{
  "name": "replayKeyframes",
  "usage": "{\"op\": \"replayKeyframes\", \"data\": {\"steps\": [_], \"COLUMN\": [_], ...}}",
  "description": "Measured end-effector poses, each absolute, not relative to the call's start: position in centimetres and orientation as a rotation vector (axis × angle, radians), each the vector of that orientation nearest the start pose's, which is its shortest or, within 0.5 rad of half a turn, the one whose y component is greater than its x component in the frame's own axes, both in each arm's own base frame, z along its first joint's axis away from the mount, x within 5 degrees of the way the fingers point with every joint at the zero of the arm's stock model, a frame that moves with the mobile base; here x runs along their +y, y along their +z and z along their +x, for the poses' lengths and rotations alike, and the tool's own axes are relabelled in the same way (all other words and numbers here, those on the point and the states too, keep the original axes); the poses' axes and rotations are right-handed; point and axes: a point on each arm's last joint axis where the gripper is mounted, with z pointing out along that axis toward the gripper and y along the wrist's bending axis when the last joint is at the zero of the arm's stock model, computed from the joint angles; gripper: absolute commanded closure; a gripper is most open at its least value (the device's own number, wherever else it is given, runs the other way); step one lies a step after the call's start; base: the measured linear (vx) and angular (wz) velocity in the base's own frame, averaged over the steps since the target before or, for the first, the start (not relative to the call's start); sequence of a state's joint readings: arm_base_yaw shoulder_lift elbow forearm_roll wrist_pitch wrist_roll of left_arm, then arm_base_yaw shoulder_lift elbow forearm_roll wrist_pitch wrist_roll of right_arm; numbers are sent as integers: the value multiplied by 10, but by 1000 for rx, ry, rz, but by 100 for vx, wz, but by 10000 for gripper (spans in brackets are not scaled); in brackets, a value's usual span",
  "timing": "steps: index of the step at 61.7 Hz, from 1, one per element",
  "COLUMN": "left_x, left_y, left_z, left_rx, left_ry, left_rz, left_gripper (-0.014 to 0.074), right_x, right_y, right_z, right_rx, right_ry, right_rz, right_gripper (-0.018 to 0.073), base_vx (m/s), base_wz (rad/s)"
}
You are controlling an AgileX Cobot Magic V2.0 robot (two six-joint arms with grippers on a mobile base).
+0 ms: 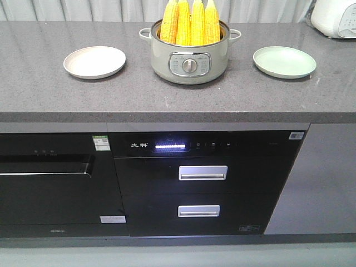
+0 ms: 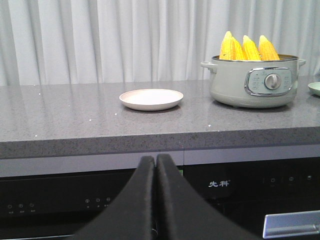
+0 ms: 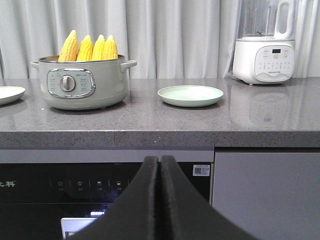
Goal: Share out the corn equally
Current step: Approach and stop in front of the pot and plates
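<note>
Several yellow corn (image 1: 190, 22) cobs stand upright in a pale green pot (image 1: 190, 61) at the middle of the grey counter; the corn (image 2: 248, 48) and pot (image 2: 255, 82) show in the left wrist view, and the corn (image 3: 89, 48) and pot (image 3: 82, 82) in the right wrist view. A cream plate (image 1: 94, 62) (image 2: 151, 99) lies left of the pot, a green plate (image 1: 284, 61) (image 3: 190, 95) right of it. My left gripper (image 2: 155, 160) and right gripper (image 3: 160, 161) are both shut and empty, held low in front of the counter edge.
A white blender (image 3: 264, 42) stands at the back right of the counter (image 1: 178, 94). Below the counter are a black oven (image 1: 55, 178) and a black appliance with two drawer handles (image 1: 202, 173). A curtain hangs behind.
</note>
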State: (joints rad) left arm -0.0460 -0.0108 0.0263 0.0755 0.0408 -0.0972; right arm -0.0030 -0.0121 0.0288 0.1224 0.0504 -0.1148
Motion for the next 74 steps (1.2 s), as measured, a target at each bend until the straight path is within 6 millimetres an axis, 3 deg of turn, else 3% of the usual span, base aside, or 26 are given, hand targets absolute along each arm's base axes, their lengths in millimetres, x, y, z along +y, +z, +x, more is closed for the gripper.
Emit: {"op": "replayKeyframes", "data": {"steps": [74], "left_x": [-2], "left_y": [201], "left_z": [57], "left_rx": [1540], "left_ry": [-51], "left_rz": [16], "left_gripper": [603], "right_x": [0], "right_y": [200], "right_z": [57], "right_rx": [1550], "right_ry": [8], "right_rz": [3], "right_gripper": [562], "base_vx": [13], "base_wz": [-2]}}
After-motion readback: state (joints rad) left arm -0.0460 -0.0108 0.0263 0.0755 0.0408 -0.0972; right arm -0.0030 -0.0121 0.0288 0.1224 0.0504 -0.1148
